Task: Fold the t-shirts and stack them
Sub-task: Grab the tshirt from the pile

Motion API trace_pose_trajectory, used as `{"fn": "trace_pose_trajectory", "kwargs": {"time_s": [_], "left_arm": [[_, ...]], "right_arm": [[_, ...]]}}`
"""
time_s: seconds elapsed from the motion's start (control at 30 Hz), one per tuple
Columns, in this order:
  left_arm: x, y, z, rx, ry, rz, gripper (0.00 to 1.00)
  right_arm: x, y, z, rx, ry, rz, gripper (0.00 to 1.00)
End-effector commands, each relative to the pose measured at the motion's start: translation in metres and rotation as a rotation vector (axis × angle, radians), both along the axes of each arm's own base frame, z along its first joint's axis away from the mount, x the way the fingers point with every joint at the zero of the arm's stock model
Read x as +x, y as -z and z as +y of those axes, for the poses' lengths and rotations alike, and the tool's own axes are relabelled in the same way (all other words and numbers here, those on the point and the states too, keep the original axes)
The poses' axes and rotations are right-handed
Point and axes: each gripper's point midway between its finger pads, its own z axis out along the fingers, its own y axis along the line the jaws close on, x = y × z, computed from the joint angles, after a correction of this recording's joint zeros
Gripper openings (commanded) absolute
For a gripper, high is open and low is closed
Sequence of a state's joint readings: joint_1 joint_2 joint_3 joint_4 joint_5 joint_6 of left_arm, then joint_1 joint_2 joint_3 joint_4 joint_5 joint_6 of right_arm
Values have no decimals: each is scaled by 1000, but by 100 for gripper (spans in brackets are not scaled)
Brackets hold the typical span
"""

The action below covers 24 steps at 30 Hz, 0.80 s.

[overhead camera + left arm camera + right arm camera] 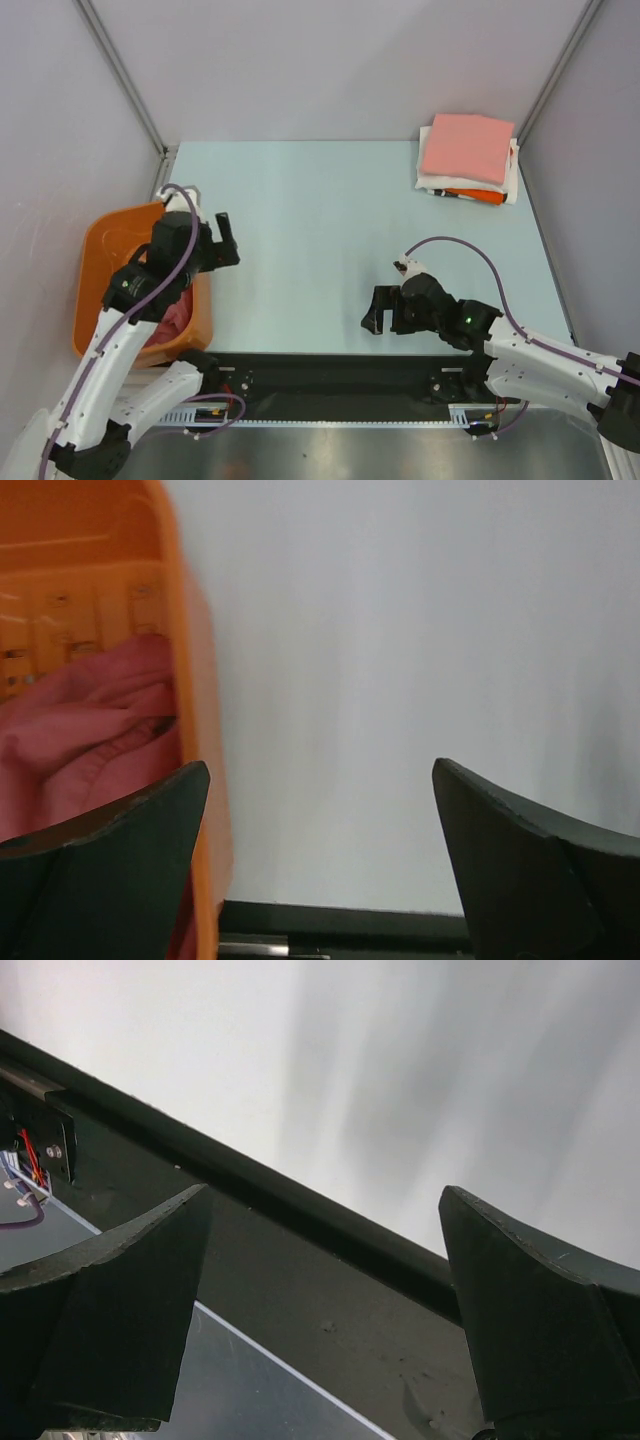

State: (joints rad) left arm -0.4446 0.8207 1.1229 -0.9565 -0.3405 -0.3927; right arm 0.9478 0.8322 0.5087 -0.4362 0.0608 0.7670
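Observation:
A crumpled dusty-red t-shirt (172, 318) (80, 720) lies inside the orange basket (100, 250), mostly hidden by my left arm in the top view. Three folded t-shirts are stacked at the far right corner: salmon-pink (466, 147) on top, then white (430, 182), then orange (475, 195). My left gripper (210, 232) (320, 780) hangs open and empty high over the table, just right of the basket's right wall (195, 680). My right gripper (388, 312) (325, 1210) is open and empty, low over the table's near edge.
The light blue table (320, 220) has grey walls on three sides. A black base rail (340, 375) (330, 1310) runs along the near edge between the arm bases, with the right gripper just beyond it. The basket stands at the table's left edge.

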Motion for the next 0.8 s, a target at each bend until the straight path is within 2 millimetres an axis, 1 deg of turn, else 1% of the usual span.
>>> {"fn": "trace_pose_trajectory", "kwargs": {"time_s": [0.0, 0.03, 0.07, 0.1, 0.13, 0.17, 0.2, 0.23, 0.3, 0.37, 0.4, 0.47, 0.5, 0.57, 0.6, 0.67, 0.7, 0.73, 0.77], "left_arm": [[1, -11, 49, 47, -209, -22, 100], [0, -8, 66, 30, -279, -13, 100], [-1, -6, 77, 34, -324, -11, 100], [-4, -4, 95, 39, -404, -4, 100], [-5, -1, 107, 56, -458, 1, 100], [-7, 9, 115, 69, -497, 27, 100], [-8, 14, 132, 69, -575, 30, 100], [-8, 20, 137, 69, -603, 46, 100], [-12, 43, 150, 49, -692, 103, 100], [-14, 58, 159, 27, -756, 130, 100], [-18, 63, 167, 40, -802, 156, 100], [-22, 72, 178, 48, -866, 176, 100], [-20, 76, 184, 32, -891, 173, 100], [-20, 100, 188, -10, -912, 242, 100], [-15, 109, 192, -66, -922, 252, 100], [-10, 136, 195, -101, -912, 333, 100], [-2, 142, 195, -155, -889, 333, 100], [3, 156, 193, -183, -862, 384, 98], [7, 158, 192, -204, -846, 391, 94]], "right_arm": [[2, -5, 4, 18, 0, -12, 100], [2, -5, 4, 22, 1, -10, 100], [1, -4, 3, 21, 2, -9, 100], [1, -4, 4, 22, 1, -8, 100], [1, -5, 3, 26, 3, -8, 100], [0, -4, 3, 23, 1, -6, 100], [0, -4, 3, 24, -1, -5, 100], [0, -4, 3, 23, -2, -6, 100], [1, -5, 4, 22, -14, -9, 100], [1, -6, 5, 13, -22, -5, 100], [3, -9, 6, 9, -25, -12, 100], [3, -7, 5, -9, -29, -7, 100], [2, -8, 6, -7, -36, -7, 100], [2, -9, 7, -5, -40, -7, 100], [2, -9, 8, -5, -44, -1, 100], [3, -14, 10, 3, -51, -7, 100], [2, -14, 10, -5, -54, -2, 100], [3, -17, 10, -6, -54, -8, 100], [2, -16, 9, -13, -56, -6, 100]]}}
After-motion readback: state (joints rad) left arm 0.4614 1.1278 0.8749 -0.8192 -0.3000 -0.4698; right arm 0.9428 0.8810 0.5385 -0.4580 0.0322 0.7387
